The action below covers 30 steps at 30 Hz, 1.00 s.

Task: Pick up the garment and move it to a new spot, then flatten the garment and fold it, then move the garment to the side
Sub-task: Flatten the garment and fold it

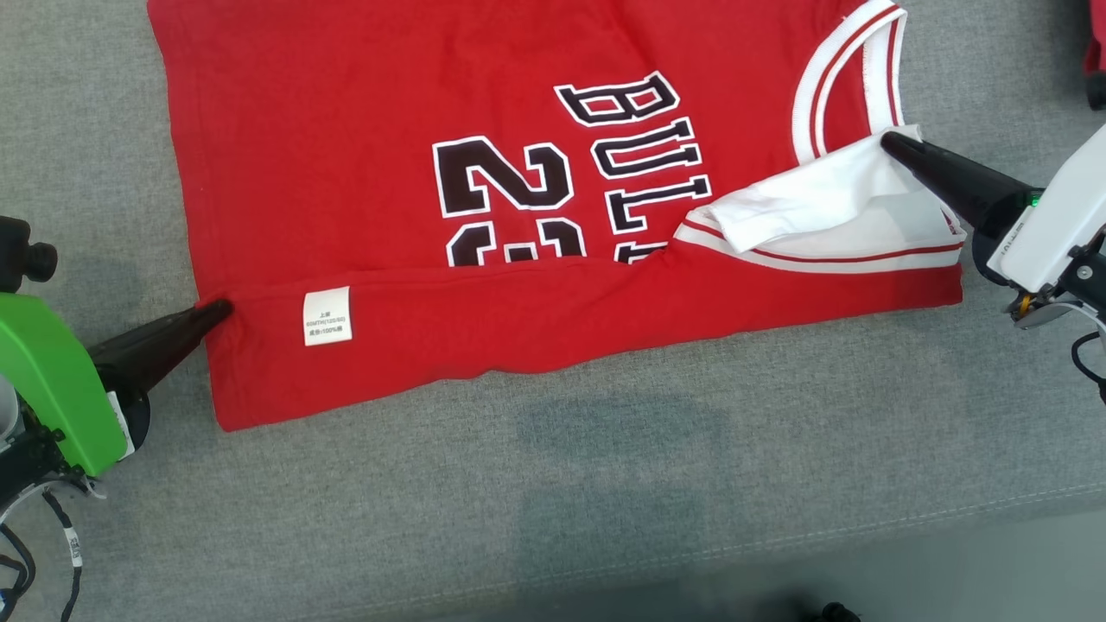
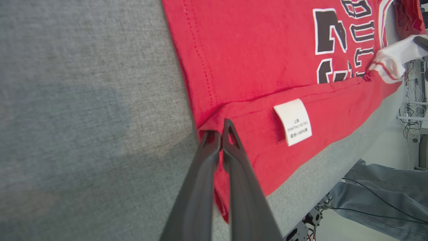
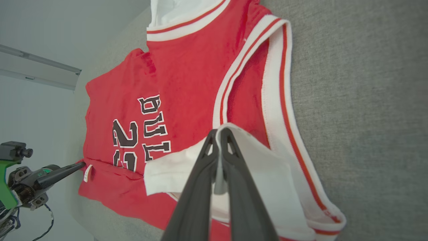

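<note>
The jersey (image 1: 346, 130) is spread flat on the grey tabletop (image 1: 605, 484), toward its far side, with the hem at the left and the white-trimmed neck at the right. Its near edge is folded over toward the far side, so a white label (image 1: 327, 316) is shown on the flap. The flap's left corner is pinched between the closed fingers of the left end effector (image 1: 220, 309). The right end effector (image 1: 894, 140) is clamped on the turned-out white lining (image 1: 812, 203) at the right end of the fold, just beside the striped trim (image 1: 851, 69).
</note>
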Motion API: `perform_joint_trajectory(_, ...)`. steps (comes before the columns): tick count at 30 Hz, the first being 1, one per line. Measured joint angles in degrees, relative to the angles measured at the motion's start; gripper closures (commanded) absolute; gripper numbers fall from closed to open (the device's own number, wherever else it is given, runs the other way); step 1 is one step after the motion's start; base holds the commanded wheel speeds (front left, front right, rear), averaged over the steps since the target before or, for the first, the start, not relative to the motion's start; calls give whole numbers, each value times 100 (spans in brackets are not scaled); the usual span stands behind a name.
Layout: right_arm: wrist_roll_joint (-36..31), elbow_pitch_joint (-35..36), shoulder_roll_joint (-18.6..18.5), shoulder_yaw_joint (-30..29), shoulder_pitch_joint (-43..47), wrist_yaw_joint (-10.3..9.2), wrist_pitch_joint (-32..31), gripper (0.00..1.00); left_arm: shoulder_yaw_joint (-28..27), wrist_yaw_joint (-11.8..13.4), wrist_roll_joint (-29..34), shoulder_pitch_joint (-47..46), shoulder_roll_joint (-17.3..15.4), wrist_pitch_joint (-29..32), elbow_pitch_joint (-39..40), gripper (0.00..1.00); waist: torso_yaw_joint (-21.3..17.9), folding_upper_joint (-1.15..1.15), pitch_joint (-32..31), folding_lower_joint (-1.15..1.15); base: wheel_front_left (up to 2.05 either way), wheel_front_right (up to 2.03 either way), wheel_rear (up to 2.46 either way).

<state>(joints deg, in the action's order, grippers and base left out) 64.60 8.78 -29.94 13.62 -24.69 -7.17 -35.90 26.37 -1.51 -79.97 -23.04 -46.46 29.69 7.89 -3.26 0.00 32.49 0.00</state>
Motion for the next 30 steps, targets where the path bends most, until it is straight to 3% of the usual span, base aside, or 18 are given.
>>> perform_joint_trajectory(1,-15,-22,13,20,0,0,-3,78,4,0,2,-11,13,0,-10,100,0,0,1,0,0,0,0)
perform_joint_trajectory(2,-24,-45,27,24,0,0,-1,70,8,0,10,-29,20,0,-19,100,-1,0,3,0,0,0,0)
perform_joint_trajectory(3,-56,-68,41,22,0,0,7,55,12,0,24,-49,21,0,-31,100,-4,0,5,0,0,0,0)
perform_joint_trajectory(4,-100,-93,54,14,0,0,22,0,13,0,70,-58,21,0,-52,100,-8,0,7,0,0,0,0)
perform_joint_trajectory(5,-132,-129,68,3,-1,0,66,0,26,0,153,-60,20,0,-70,94,-13,0,9,0,0,0,0)
perform_joint_trajectory(6,-141,-155,77,5,-4,0,76,0,29,0,233,-63,20,-23,-85,63,-20,0,10,0,0,0,0)
perform_joint_trajectory(12,-328,-335,144,-101,-116,-1,363,0,68,52,353,-109,-4,-101,-230,52,-71,0,-5,0,0,0,0)
perform_joint_trajectory(15,-339,-435,222,-124,-180,-1,465,0,81,62,428,-109,0,-109,-354,37,-103,0,-50,0,0,0,0)
perform_joint_trajectory(18,-365,-515,242,-214,-179,-1,549,0,96,124,472,-109,18,-146,-391,0,-136,0,-100,0,0,0,0)
perform_joint_trajectory(25,-523,-553,218,-550,-147,9,1083,0,-77,304,693,-77,10,-556,-619,0,-179,0,-269,0,0,0,0)
perform_joint_trajectory(30,-1029,-448,-8,-594,318,111,1575,0,-457,464,1067,167,69,-1450,-627,0,-201,0,-453,0,0,0,0)
